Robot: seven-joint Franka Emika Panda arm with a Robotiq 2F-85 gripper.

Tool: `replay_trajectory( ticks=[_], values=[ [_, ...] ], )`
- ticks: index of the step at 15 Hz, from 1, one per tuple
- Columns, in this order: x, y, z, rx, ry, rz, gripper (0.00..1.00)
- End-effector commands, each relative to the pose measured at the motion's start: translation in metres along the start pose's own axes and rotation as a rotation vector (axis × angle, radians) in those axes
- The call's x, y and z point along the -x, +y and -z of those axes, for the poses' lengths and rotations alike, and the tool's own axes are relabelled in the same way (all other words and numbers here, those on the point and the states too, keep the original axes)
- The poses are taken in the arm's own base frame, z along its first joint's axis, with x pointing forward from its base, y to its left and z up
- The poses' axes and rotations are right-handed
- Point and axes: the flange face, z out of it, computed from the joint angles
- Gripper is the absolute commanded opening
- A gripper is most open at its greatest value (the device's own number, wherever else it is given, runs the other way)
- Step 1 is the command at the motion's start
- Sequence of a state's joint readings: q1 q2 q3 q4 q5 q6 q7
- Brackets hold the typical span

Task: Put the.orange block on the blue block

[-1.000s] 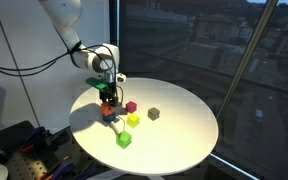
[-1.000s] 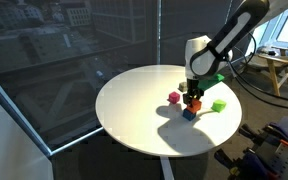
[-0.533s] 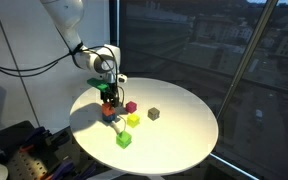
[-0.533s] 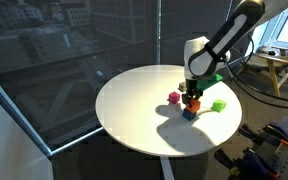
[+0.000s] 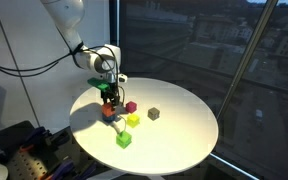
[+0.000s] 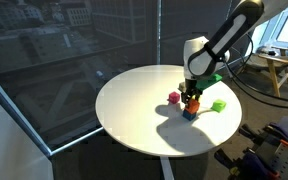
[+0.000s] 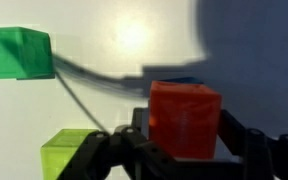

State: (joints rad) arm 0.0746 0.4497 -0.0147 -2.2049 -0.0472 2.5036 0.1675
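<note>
The orange block point(image 7: 184, 120) fills the lower middle of the wrist view, between my gripper's point(image 7: 182, 142) two dark fingers, which stand clear of both of its sides. A thin blue edge of the blue block point(image 7: 187, 81) shows just behind it. In both exterior views the orange block point(image 5: 108, 104) point(image 6: 191, 102) sits directly on top of the blue block point(image 5: 111, 113) point(image 6: 189, 113), with the gripper point(image 5: 107, 99) point(image 6: 191, 98) straight above and around it. The fingers no longer press the orange block.
On the round white table point(image 5: 184, 130) point(image 6: 134, 110) lie a magenta cube point(image 5: 131, 106) point(image 6: 174, 97), a yellow cube point(image 5: 133, 120), a green cube point(image 5: 124, 139) point(image 6: 218, 105) and a dark cube point(image 5: 154, 114). Windows stand behind the table.
</note>
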Motion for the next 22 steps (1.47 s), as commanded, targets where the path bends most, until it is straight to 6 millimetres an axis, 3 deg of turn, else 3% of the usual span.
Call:
replay_trajectory(
  ticks=[1,10,22],
  values=[
    [-0.003,0.002,0.006,-0.012,-0.016,0.006,1.00],
    [0.010,0.000,0.026,0.000,-0.070,0.008,1.00],
    [0.024,-0.011,0.090,0.001,0.028,0.029,1.00]
  ],
)
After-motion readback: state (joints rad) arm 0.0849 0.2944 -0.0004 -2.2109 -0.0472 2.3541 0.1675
